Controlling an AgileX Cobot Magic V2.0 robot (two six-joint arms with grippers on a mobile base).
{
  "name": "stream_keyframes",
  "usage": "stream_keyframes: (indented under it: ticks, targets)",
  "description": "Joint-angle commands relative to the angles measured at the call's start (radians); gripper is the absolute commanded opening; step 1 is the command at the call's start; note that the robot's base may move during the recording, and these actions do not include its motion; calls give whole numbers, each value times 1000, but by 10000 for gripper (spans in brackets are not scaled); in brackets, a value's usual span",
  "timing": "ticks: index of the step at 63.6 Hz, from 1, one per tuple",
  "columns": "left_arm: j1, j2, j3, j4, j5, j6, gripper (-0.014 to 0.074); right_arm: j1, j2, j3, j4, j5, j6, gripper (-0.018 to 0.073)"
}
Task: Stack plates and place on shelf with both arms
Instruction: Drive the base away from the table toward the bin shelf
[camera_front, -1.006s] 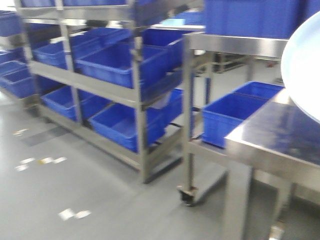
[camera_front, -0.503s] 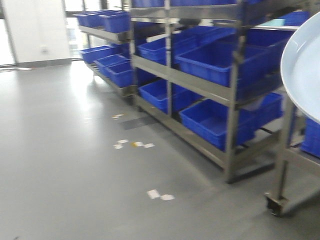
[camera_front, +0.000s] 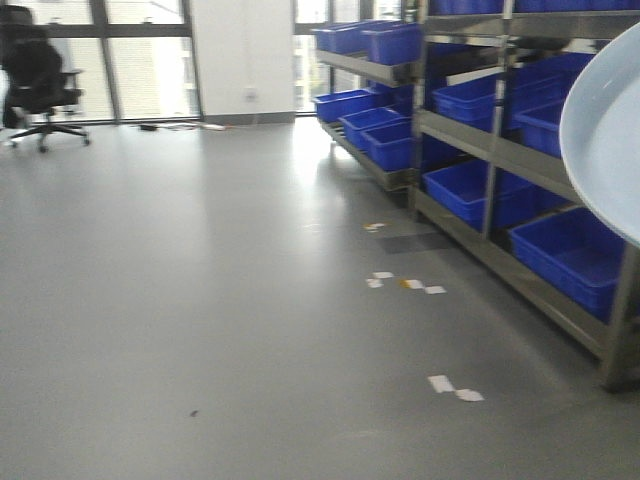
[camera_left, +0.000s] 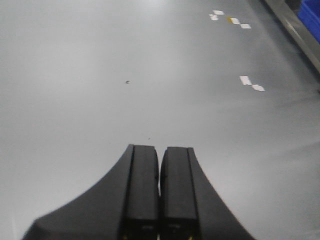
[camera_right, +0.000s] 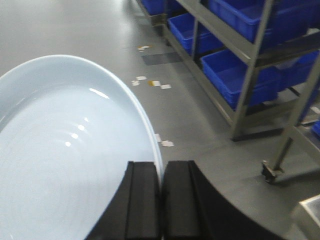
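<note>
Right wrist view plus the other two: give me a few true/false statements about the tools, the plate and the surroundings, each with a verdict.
1. The right tool is shut on the rim of a pale plate. True.
2. The left tool holds a second plate. False: it is shut on nothing, with only floor beyond it.
3. The bins on the rack are red. False: they are blue.
4. An office chair stands at the far left of the front view. True.
5. The plate rests on a rack shelf. False: it is held in the air, beside the rack.
</note>
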Motion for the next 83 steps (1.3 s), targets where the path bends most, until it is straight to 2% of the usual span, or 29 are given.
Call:
stream_keyframes:
  ticks: [1,83]
  targets:
    - [1,-2,-30,-7,-63,-9,83,-5,2,-31,-8,-93,-2,29]
    - [1,-2,-30,-7,-63,-9,83,-5,2,-31,-8,-93,-2,29]
